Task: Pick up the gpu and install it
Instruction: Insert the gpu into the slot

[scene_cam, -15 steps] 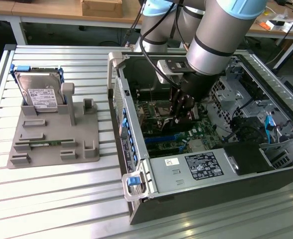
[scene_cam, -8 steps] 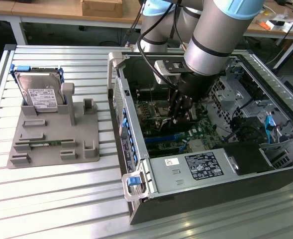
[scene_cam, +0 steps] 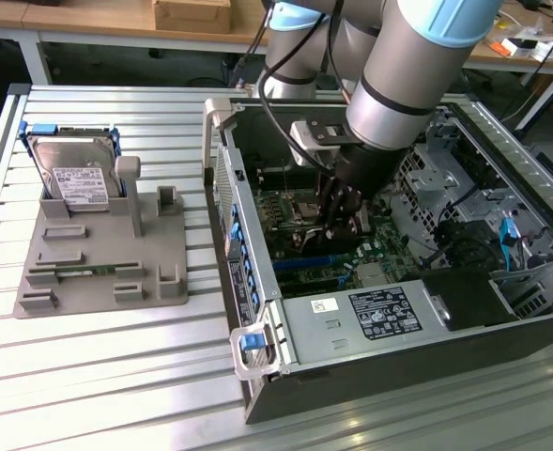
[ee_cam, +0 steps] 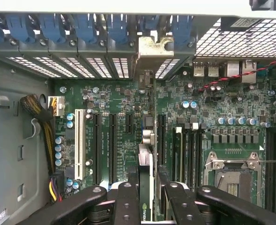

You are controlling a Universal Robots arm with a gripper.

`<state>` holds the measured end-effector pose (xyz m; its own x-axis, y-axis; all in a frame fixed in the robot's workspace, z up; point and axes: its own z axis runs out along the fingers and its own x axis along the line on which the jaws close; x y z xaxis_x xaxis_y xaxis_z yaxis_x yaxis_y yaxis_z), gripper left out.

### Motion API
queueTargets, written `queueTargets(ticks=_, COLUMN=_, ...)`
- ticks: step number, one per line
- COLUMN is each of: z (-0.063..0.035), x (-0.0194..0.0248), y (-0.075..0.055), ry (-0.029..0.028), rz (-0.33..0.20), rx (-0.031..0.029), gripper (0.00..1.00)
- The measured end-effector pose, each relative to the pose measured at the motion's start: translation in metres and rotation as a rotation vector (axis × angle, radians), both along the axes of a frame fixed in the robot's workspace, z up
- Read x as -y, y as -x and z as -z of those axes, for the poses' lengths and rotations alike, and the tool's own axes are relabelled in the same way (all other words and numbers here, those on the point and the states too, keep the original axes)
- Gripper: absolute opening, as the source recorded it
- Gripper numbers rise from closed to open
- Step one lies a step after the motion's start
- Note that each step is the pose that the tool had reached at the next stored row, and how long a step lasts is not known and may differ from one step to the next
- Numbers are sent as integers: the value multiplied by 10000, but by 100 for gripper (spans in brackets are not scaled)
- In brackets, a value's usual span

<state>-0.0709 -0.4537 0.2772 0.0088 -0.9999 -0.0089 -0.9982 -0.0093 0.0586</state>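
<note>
GPU going into its slot

My fingers (ee_cam: 128,199) are clamped on the gpu (ee_cam: 145,154), edge-on above the motherboard (ee_cam: 212,117); I judge seating needs straight alignment.

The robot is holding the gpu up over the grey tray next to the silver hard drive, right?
Not quite. The gripper holds the gpu inside the open computer case, down over the green motherboard, not over the grey tray. The exterior view shows this: the tray with the silver hard drive sits apart, toward that view's left.
</note>
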Motion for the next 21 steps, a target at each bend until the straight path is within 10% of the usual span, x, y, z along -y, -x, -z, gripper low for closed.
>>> queueTargets(ticks=21, z=67, x=19, y=40, ry=-1, rz=336, rx=17, gripper=26)
